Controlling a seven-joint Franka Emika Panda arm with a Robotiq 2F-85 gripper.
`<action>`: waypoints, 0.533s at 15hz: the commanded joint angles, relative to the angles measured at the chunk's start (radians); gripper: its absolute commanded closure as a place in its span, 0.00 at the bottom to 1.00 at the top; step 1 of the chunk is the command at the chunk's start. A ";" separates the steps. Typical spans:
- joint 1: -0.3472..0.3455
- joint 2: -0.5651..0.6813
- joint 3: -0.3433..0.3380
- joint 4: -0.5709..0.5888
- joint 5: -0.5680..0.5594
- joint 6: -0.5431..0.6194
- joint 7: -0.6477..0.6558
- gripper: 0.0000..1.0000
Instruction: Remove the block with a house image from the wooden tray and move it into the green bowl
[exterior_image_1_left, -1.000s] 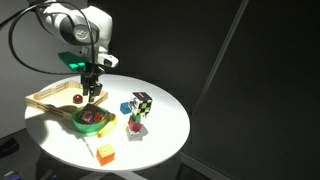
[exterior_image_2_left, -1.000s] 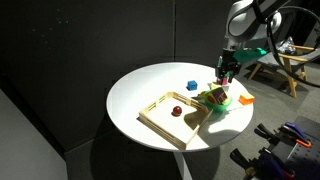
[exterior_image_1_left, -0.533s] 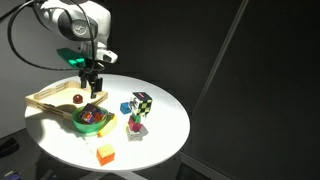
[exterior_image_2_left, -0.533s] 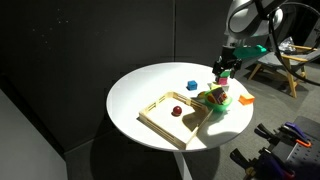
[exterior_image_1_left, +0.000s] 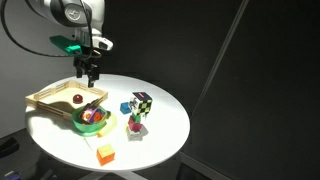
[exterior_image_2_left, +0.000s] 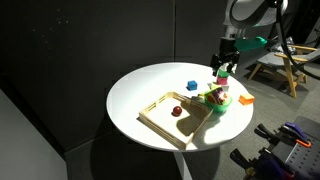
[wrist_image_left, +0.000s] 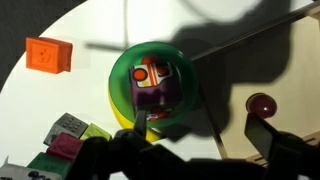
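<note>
The block with a house image (wrist_image_left: 155, 85), red and purple with white patches, lies inside the green bowl (wrist_image_left: 120, 75). The bowl stands on the round white table next to the wooden tray in both exterior views (exterior_image_1_left: 76, 124) (exterior_image_2_left: 213, 103). The wooden tray (exterior_image_1_left: 45, 97) (exterior_image_2_left: 152, 110) holds a small dark red rounded piece (exterior_image_1_left: 78, 100) (exterior_image_2_left: 176, 111) (wrist_image_left: 262, 104). My gripper (exterior_image_1_left: 90, 78) (exterior_image_2_left: 222, 70) (wrist_image_left: 200, 130) hangs open and empty above the bowl, clear of the block.
A plain orange block (exterior_image_1_left: 105, 153) (exterior_image_2_left: 245, 99) (wrist_image_left: 48, 55) lies on the table near the bowl. A checkered cube (exterior_image_1_left: 141, 103) and a few coloured blocks (exterior_image_1_left: 135, 125) (wrist_image_left: 65, 140) stand beside it. A blue block (exterior_image_2_left: 190, 86) lies further back.
My gripper has risen straight up from the bowl, open. The block stays in the bowl.
</note>
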 joint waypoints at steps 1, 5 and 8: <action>0.008 -0.061 0.013 -0.010 0.000 -0.042 -0.054 0.00; 0.021 -0.106 0.023 -0.019 0.012 -0.080 -0.141 0.00; 0.033 -0.142 0.026 -0.026 0.019 -0.121 -0.206 0.00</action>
